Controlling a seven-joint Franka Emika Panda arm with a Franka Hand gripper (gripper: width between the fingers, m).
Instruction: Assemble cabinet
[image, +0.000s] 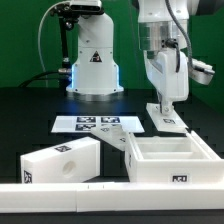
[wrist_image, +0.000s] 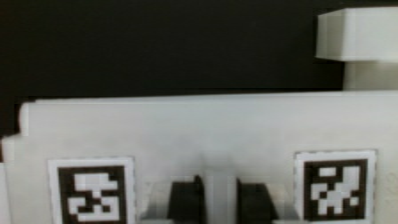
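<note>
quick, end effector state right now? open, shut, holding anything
End effector: nearly shut, low over the white panel; whether it grips the panel cannot be told.

Black table (image: 28, 118) with marker board (image: 95, 124), cabinet block (image: 60, 158), open cabinet box (image: 150, 170), front rail (image: 110, 200).

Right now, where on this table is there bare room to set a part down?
Bare black table lies at the exterior view's left, between the robot base, the marker board and the tilted white block. Crowded: the front, where block, open box and rail pack together.
</note>
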